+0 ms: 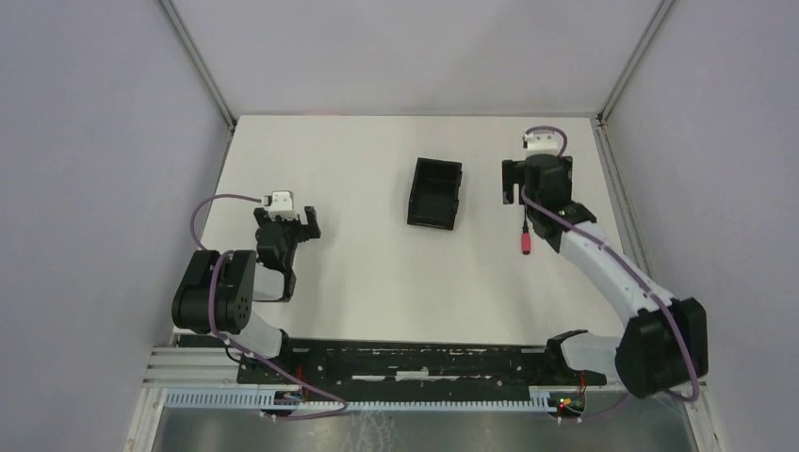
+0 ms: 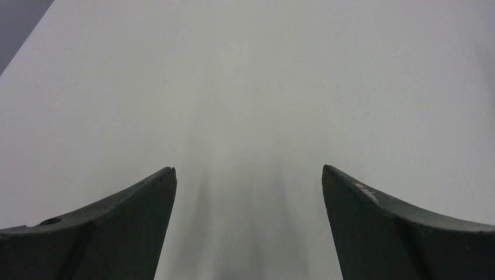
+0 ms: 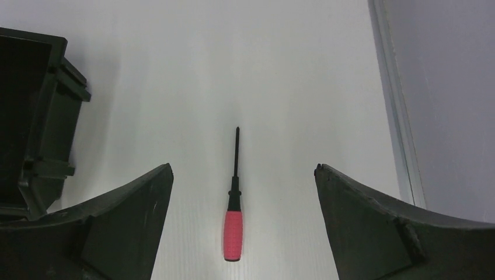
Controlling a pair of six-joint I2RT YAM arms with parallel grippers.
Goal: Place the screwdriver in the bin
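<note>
Pre-grasp: right jaws apart above the screwdriver [image 3: 234, 197] on the desk [image 3: 292, 87]; next, lower and clamp it. Left jaws apart.

Looks like a robotics lab test cell to me: bare white table [image 1: 377, 282], plain grey panels [image 1: 94, 141] boxing it in, metal corner posts [image 1: 198, 61], left arm [image 1: 226, 292] and right arm [image 1: 603, 264] bolted to a slotted rail [image 1: 405, 363], purple cables [image 1: 221, 197] running loose.

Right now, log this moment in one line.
right gripper: open above screwdriver | left gripper: open, empty | screwdriver: on table, outside bin
</note>
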